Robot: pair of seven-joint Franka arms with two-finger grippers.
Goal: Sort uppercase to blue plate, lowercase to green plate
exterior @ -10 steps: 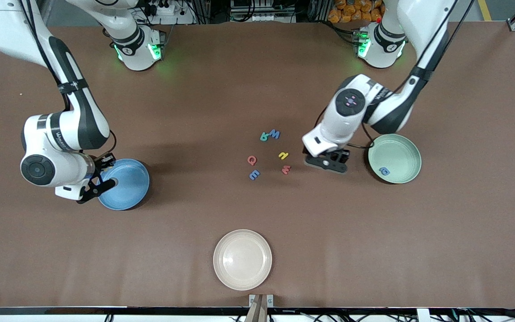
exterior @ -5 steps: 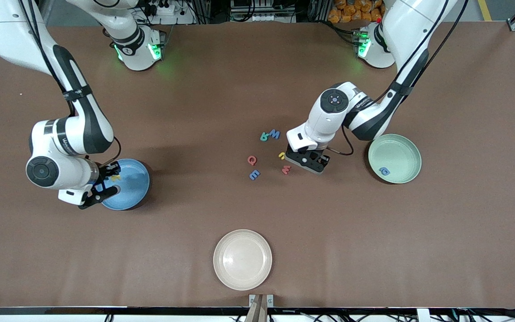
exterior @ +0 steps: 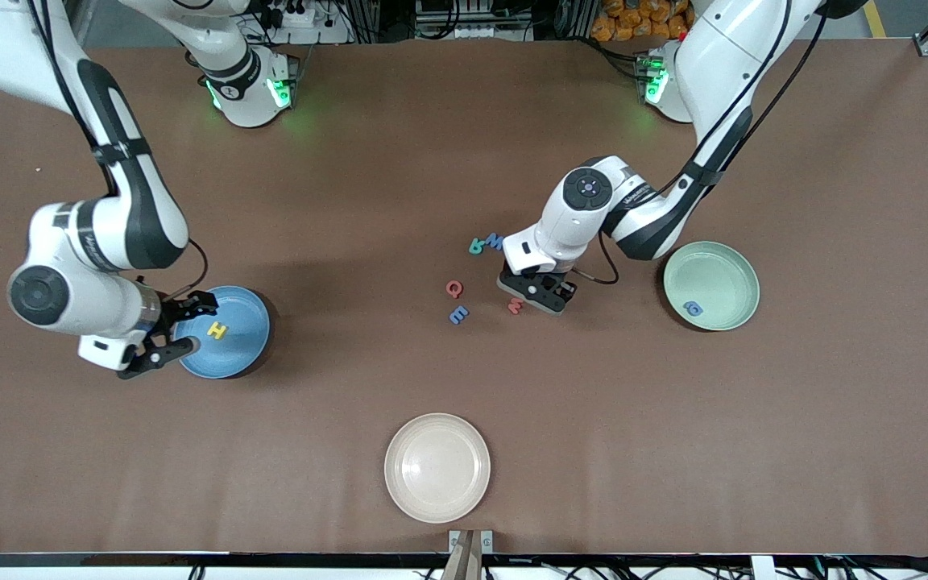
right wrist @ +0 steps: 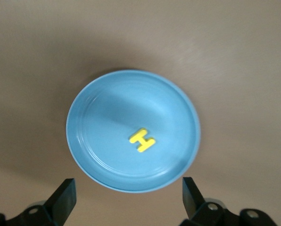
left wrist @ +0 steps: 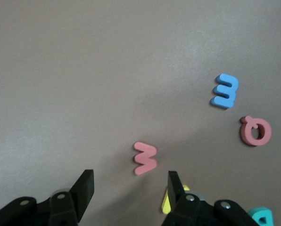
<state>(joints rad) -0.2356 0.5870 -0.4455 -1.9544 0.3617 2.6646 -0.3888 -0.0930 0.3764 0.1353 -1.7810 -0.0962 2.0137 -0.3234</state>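
1. Right pincer (exterior: pixel 178 326), fingers spread and empty, over the blue plate's (exterior: pixel 242 354) rim; yellow H (exterior: pixel 217 329) lies in that plate.
2. Left pincer (exterior: pixel 535 292), fingers apart, holding nothing, low over the worktop (exterior: pixel 464 161) beside the red w (exterior: pixel 515 305).
3. Green plate (exterior: pixel 726 274) holds one blue letter (exterior: pixel 693 308).

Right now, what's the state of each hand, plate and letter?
left hand: open, low over the loose letters, holding nothing
right hand: open at the blue plate's rim, holding nothing
blue plate: holds the yellow H
green plate: holds the blue a
yellow n: on the table, right beside the left hand
red w, red Q, light-blue m, teal R, blue W: on the table, unsorted
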